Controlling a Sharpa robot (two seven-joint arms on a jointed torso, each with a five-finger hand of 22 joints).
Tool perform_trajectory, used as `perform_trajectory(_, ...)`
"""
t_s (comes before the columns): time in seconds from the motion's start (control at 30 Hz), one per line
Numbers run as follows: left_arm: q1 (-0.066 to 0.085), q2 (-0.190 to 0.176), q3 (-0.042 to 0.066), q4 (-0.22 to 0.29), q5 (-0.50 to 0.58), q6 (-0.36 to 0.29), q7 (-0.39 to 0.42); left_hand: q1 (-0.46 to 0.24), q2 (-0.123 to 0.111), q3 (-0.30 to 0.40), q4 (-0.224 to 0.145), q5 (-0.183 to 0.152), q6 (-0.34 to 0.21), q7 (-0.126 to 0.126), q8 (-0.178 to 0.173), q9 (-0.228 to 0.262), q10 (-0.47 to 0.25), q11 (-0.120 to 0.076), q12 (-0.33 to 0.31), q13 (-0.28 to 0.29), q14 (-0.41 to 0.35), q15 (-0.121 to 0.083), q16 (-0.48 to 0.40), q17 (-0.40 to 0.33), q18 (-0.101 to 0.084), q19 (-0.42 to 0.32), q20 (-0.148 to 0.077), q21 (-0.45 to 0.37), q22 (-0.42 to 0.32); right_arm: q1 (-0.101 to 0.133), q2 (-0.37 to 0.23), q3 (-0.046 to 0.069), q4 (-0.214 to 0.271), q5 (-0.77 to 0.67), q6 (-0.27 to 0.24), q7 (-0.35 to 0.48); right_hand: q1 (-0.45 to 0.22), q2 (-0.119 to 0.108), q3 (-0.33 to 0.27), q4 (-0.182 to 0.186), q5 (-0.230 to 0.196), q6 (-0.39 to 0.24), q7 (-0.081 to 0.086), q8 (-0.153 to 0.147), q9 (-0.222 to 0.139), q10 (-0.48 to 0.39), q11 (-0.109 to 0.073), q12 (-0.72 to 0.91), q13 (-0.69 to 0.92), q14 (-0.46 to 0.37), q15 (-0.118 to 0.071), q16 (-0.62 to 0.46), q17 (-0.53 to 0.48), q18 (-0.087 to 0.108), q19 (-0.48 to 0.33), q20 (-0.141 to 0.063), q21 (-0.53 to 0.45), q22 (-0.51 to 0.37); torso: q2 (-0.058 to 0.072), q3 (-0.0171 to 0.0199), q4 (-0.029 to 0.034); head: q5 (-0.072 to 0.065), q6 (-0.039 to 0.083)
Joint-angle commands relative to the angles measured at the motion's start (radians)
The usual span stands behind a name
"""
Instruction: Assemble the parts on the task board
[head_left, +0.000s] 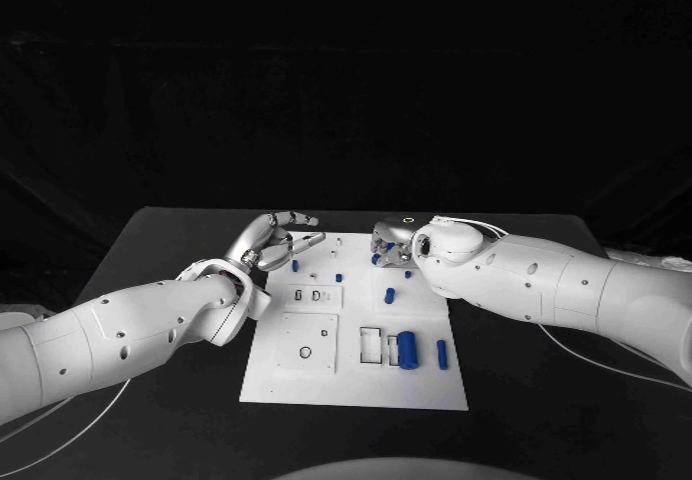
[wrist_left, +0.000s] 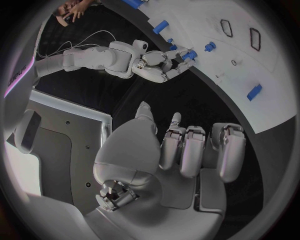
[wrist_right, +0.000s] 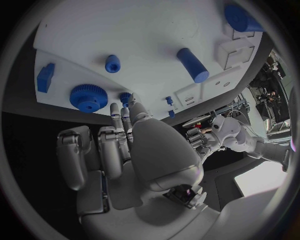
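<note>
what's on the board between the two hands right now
In the head view, two small blue pegs and a few small white pieces stand on the task board, roughly between the left hand and the right hand.

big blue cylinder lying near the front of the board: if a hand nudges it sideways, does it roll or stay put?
Probably rolls. The blue cylinder lies on its side on the flat white task board, and its round smooth form suggests little resistance. It looks rigid, likely moulded plastic, so it should not flex in a grip. The white frame beside it may stop a roll that way.
</note>
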Motion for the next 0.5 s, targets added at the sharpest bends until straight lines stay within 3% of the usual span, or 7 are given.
perform_trajectory(0.03,0.001,0.0,0.001,0.002,-0.005,-0.004,0.014,0.005,0.0,-0.002,0.001,0.007,0.007,0.038,-0.004,-0.001,0.104,-0.006,0.002,0.263,0.102,-0.007,0.003,0.263,-0.005,0.097,-0.002,0.0,0.255,-0.001,0.005,0.0,-0.005,-0.014,0.017,0.0,-0.001,0.013,0.007,-0.002,-0.005,0.01,-0.001,-0.007,0.0,0.01,-0.002,-0.006,0.0,0.103,-0.011,0.004,0.263,-0.007,0.105,-0.01,0.004,0.263,0.0,-0.0001,0.0001,0.002,-0.001)
perform_trajectory(0.33,0.001,0.002,0.001,0.001,-0.005,-0.004,0.014,0.005,0.0,-0.002,0.001,0.007,0.007,0.038,-0.004,-0.001,0.104,-0.006,0.002,0.263,0.102,-0.007,0.003,0.263,-0.005,0.097,-0.002,0.0,0.255,-0.002,0.017,0.0,-0.018,-0.014,0.032,-0.002,-0.001,0.015,0.012,0.0,-0.005,0.014,0.003,-0.014,0.001,0.021,-0.013,-0.018,0.0,0.103,-0.022,0.004,0.263,-0.007,0.105,-0.022,0.004,0.263,0.0,-0.0002,0.0009,0.01,-0.003)
perform_trajectory(0.5,0.001,0.002,0.001,0.002,-0.005,-0.006,0.014,0.006,0.0,-0.002,0.001,0.007,0.008,0.038,-0.005,-0.001,0.104,-0.006,0.002,0.263,0.102,-0.007,0.003,0.263,-0.005,0.097,-0.002,0.0,0.255,-0.003,0.022,0.0,-0.026,-0.014,0.043,-0.005,0.0,0.017,0.015,0.001,-0.005,0.018,0.003,-0.015,0.001,0.028,-0.016,-0.021,0.0,0.103,-0.026,0.004,0.263,-0.007,0.105,-0.026,0.004,0.263,-0.001,-0.0005,0.0006,0.006,-0.007)
